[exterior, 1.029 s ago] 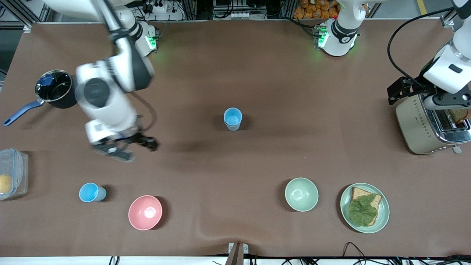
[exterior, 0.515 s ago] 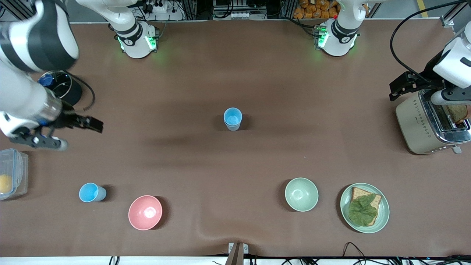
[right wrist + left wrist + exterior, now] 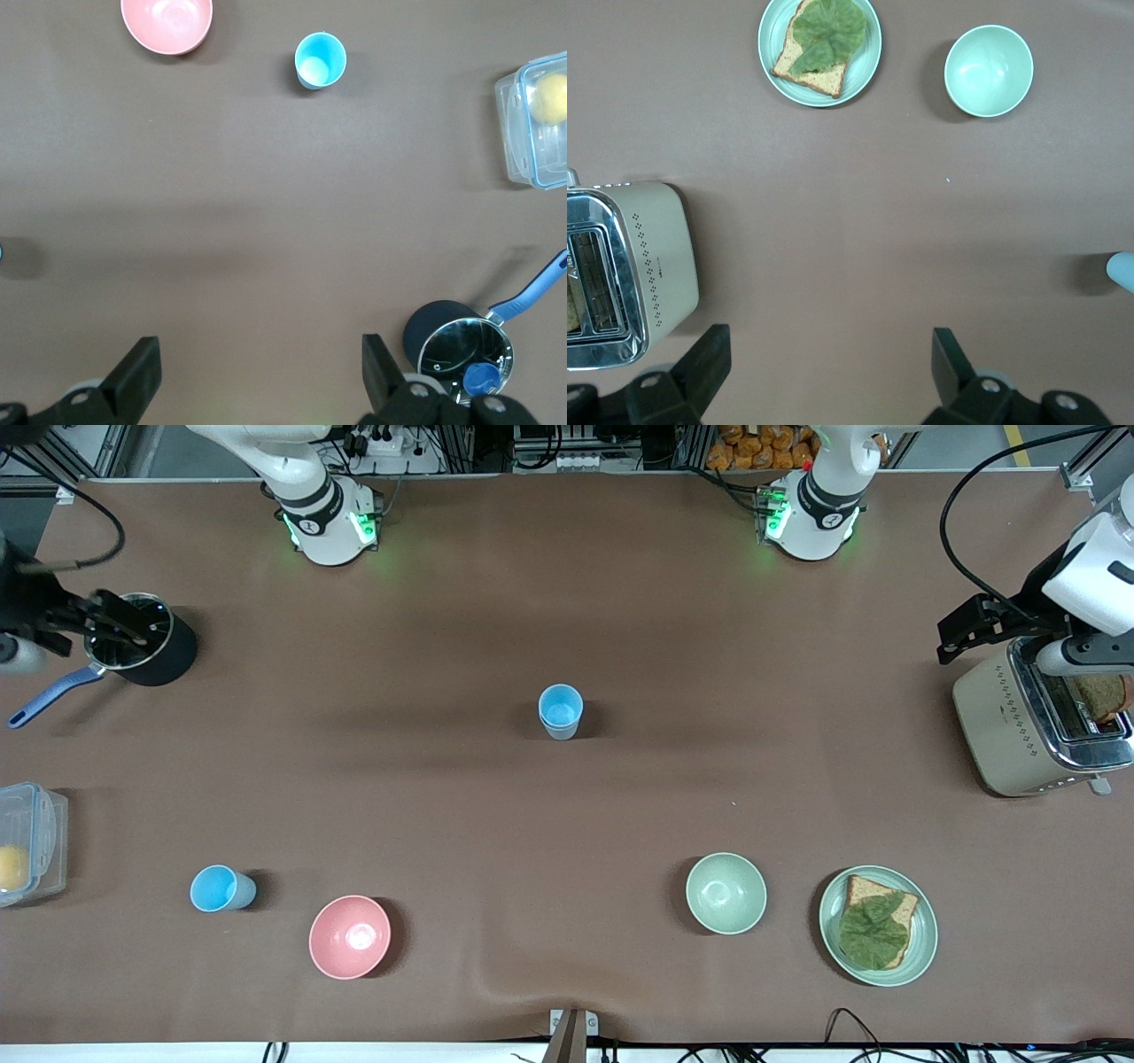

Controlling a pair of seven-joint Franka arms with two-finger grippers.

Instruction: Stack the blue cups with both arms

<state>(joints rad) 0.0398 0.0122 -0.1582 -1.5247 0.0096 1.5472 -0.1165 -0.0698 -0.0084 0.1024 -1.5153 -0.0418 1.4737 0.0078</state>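
A sky-blue cup [image 3: 561, 708] stands upright at the table's middle, and a paler grey-blue cup wall shows around its lower part. Its edge shows in the left wrist view [image 3: 1124, 270]. A second sky-blue cup [image 3: 221, 888] stands alone near the front camera toward the right arm's end, beside the pink bowl [image 3: 349, 936]. It also shows in the right wrist view [image 3: 320, 59]. My right gripper [image 3: 111, 627] is open and empty over the black pot [image 3: 142, 642]; its jaws [image 3: 257, 367] are wide apart. My left gripper [image 3: 961, 633] is open and empty beside the toaster [image 3: 1036, 722]; it [image 3: 830, 363] holds nothing.
A pale green bowl [image 3: 726, 893] and a green plate [image 3: 921, 948] with bread and a leaf lie near the front camera toward the left arm's end. A clear lidded box [image 3: 31, 841] sits at the table edge at the right arm's end.
The right arm has swung from over the table away to its own end and now hangs over the pot. The left arm shifted slightly early on, then stayed. The cups have not moved.
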